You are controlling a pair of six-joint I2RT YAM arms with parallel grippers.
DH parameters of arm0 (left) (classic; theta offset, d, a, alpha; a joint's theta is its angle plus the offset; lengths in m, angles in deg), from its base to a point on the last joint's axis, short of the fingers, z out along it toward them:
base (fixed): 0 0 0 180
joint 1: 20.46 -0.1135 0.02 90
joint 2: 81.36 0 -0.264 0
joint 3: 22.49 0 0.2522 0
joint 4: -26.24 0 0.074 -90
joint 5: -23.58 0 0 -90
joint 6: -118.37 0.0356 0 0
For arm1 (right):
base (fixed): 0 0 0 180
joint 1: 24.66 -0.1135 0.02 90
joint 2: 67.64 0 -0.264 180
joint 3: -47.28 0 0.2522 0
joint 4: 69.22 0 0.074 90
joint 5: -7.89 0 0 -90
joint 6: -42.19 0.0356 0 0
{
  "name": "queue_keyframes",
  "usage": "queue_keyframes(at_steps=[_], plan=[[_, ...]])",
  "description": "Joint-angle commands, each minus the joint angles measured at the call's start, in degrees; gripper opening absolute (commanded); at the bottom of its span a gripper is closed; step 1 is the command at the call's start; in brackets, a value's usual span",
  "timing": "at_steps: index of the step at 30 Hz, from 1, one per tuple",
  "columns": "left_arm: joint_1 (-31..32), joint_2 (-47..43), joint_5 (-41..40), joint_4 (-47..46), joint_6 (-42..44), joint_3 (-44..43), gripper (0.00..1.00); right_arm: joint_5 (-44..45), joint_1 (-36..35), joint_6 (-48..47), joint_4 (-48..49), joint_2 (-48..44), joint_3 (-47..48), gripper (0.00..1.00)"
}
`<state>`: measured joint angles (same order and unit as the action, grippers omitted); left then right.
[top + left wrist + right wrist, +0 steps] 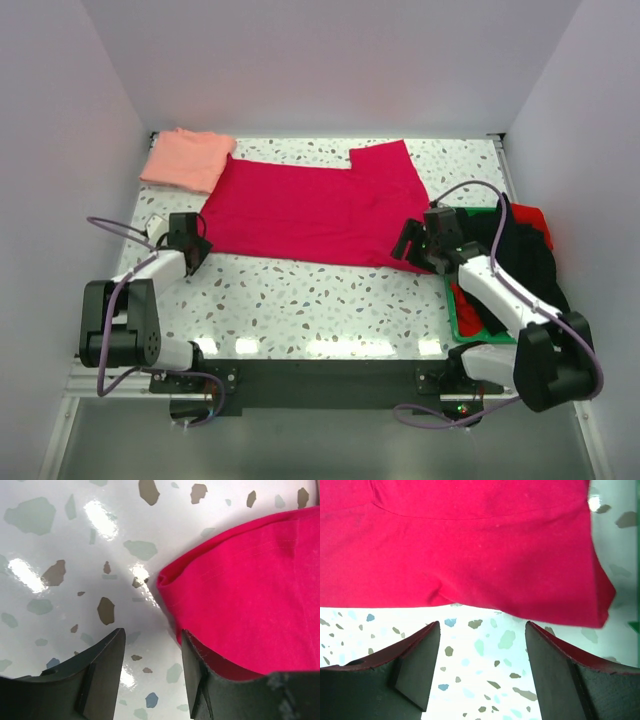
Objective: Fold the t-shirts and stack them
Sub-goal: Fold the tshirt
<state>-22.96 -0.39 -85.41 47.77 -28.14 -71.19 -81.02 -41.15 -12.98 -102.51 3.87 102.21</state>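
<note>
Pale walls (60, 120) box in a speckled white table (300, 300). At the upper left of the top view a pink shirt (185, 160) lies folded in the far corner. Its right edge meets the red shirt (310, 210), which is spread flat across the middle of the frame. The left gripper (190, 243) sits at that shirt's lower left corner. Its wrist view shows the jaws parted with only bare table between them and the right finger at the hem; the cloth is cut off at the frame's right. The right gripper (408, 240) stands at the shirt's lower right edge, jaws wide apart and holding nothing, and hides a bit of hem from above. At the far right a green tray (455, 322) is mostly buried under dark clothes (520, 265) and a red cloth (537, 222), and the right arm crosses it. What those garments are is hard to make out.
</note>
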Motion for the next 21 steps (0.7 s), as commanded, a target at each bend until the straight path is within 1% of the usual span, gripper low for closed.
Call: queue_keyframes(at_steps=[1, 8, 9, 10, 16, 18, 21], plan=[[-1.10, -1.17, -3.34, -2.31, -0.79, 1.10, 0.54, 3.49, -0.21, 2.17, 0.02, -4.53, -2.14, 0.72], [-1.98, 1.73, -1.76, -6.89, -0.44, 1.01, 0.54, 7.70, -0.21, 5.25, -2.44, -4.80, -4.16, 0.72], [-2.07, 2.00, -1.59, -6.80, -0.53, 0.93, 0.54, 8.40, -0.21, 5.51, -2.70, -4.27, -4.17, 0.72], [-2.07, 2.26, -1.41, -8.89, -0.53, 1.19, 0.54, 9.89, -0.12, 5.69, -2.79, -4.01, -3.99, 0.72], [-2.33, 4.46, -0.44, -10.93, -0.71, 1.54, 0.54, 11.92, 0.14, 7.18, -2.09, 0.38, -3.73, 0.72], [-2.24, 4.99, 0.08, -11.63, -0.62, 1.71, 0.53, 13.24, 1.28, 7.10, -2.18, 1.53, -3.46, 0.72], [-2.33, 5.34, 0.26, -11.99, -0.53, 1.80, 0.53, 10.61, 5.32, 6.39, -1.13, 3.55, -3.38, 0.72]])
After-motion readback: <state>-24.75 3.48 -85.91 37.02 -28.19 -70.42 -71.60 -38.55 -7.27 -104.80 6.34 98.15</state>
